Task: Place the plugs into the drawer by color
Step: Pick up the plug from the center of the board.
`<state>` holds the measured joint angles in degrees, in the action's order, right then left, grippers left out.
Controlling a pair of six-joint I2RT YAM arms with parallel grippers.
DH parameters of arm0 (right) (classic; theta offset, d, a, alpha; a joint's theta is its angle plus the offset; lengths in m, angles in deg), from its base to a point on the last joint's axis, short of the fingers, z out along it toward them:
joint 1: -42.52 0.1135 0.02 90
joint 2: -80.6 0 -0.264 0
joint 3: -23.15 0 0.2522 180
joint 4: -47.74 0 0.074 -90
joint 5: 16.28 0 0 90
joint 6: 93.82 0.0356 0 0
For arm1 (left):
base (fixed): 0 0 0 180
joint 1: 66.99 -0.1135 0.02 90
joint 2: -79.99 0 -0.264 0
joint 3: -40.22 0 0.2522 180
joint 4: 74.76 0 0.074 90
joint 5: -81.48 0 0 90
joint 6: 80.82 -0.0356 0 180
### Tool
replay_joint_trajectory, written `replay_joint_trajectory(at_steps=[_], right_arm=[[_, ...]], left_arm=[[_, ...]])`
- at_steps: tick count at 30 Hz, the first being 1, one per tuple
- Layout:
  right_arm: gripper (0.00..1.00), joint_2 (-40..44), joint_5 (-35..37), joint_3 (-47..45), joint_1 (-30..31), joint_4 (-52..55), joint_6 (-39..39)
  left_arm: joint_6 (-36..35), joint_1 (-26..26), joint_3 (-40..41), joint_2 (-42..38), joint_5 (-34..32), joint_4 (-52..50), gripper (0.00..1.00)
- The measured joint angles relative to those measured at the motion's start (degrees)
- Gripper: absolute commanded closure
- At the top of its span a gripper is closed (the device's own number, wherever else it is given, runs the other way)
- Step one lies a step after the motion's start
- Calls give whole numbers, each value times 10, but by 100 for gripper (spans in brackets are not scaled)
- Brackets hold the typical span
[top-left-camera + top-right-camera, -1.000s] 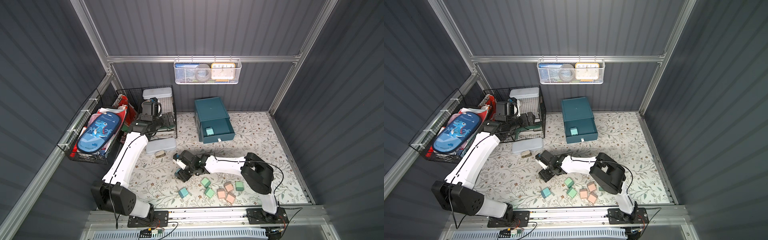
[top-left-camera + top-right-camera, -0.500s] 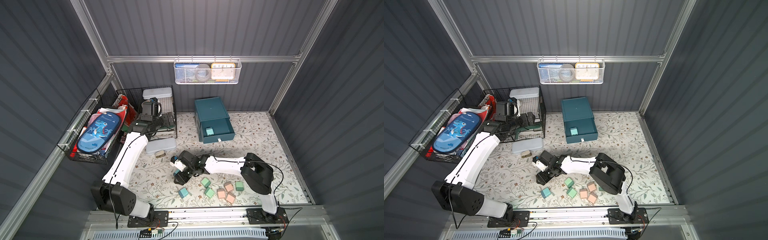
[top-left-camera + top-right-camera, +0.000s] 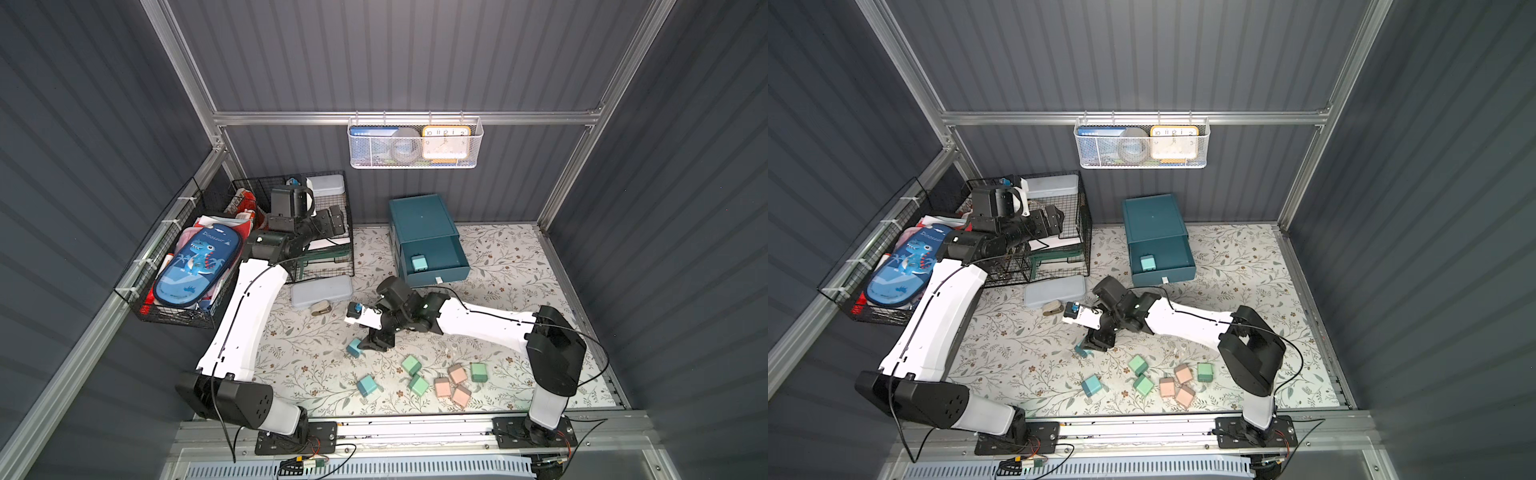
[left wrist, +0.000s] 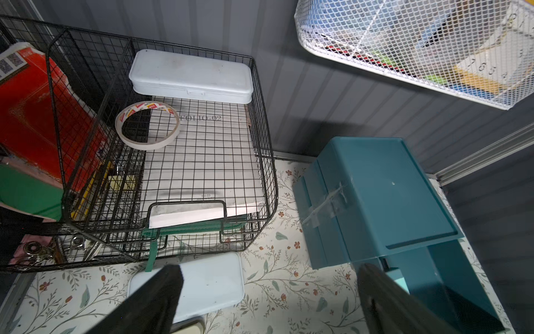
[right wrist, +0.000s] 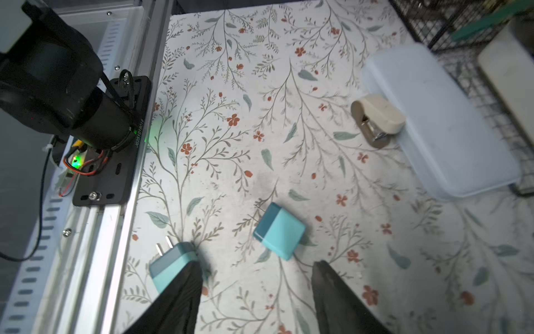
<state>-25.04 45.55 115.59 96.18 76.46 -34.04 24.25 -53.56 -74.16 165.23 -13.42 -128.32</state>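
While right fingers (image 5: 179, 297) gape | blue plug (image 5: 278, 231) lies just beyond gap, untouched

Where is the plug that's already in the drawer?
In both top views, the blue plug sits in the open drawer's front left corner.

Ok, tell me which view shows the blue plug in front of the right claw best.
Right wrist view: the blue plug lies large and unobstructed just ahead of the open right claw. In both top views the blue plug is small, beside the claw. The left wrist view misses it.
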Motion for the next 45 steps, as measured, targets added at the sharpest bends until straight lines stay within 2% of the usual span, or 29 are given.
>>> replay_joint_trajectory(at_steps=[5,13,26,36,45], right_arm=[[37,-89,-49,89,-1,60,-132],[37,-167,-68,113,11,124,-216],[24,-188,-52,121,10,114,-261],[24,-213,-44,164,10,102,-290],[27,-237,-43,166,10,117,-299]], left_arm=[[0,-9,-13,2,7,-20,1],[7,-14,2,2,4,-16,1],[11,-14,34,2,13,-9,1],[10,-14,34,1,15,-9,1],[11,-14,34,-2,17,-9,1]])
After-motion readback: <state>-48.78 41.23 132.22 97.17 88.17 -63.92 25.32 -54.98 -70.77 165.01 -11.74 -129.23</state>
